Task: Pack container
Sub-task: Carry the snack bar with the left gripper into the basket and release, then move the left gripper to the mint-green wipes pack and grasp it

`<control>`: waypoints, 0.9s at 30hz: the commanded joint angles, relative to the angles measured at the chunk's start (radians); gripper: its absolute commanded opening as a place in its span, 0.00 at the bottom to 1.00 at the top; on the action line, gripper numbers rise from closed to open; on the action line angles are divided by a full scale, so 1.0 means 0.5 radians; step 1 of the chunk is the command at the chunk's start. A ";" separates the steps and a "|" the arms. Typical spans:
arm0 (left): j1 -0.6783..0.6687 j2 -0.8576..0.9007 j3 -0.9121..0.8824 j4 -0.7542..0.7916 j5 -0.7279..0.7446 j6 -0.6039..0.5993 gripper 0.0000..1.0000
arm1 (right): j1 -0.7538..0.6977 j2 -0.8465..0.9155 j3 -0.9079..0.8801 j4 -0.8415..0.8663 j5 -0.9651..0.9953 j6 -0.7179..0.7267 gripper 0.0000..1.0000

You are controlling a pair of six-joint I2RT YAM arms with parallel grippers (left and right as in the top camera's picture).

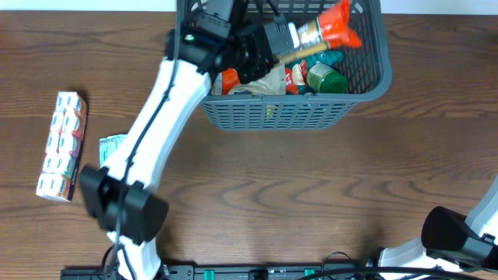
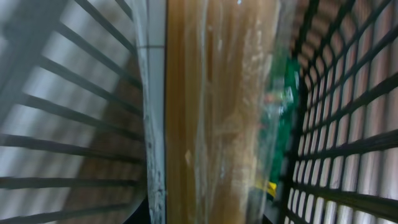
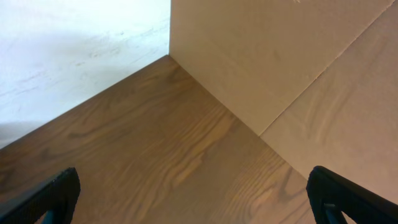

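The dark grey lattice container stands at the top middle of the table. My left gripper is over it, shut on a long clear packet of spaghetti with an orange-red end, held slanting above the things inside. In the left wrist view the spaghetti packet fills the middle, with the container's lattice walls on both sides. A green-lidded jar, red packets and other items lie in the container. My right gripper is open and empty over bare wood.
A long white multipack box lies at the left of the table. A small teal packet lies beside it, partly under my left arm. My right arm rests at the bottom right corner.
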 commanded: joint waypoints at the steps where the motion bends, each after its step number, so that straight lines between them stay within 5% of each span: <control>1: 0.007 0.016 0.034 0.002 0.050 0.060 0.06 | -0.009 -0.008 0.000 -0.003 0.012 0.030 0.99; 6: 0.006 0.065 0.034 -0.039 0.050 0.058 0.06 | -0.009 -0.008 0.000 -0.003 0.012 0.030 0.99; 7: 0.007 0.059 0.034 -0.037 0.050 0.042 0.25 | -0.009 -0.008 0.000 -0.003 0.012 0.030 0.99; 9: 0.007 0.043 0.034 -0.022 0.044 -0.012 0.98 | -0.009 -0.008 0.000 -0.003 0.012 0.030 0.99; 18: 0.014 -0.168 0.043 0.085 -0.058 -0.253 0.98 | -0.009 -0.008 0.000 -0.003 0.012 0.030 0.99; 27: 0.144 -0.624 0.043 0.112 -1.262 -0.897 0.98 | -0.009 -0.008 0.000 -0.003 0.012 0.030 0.99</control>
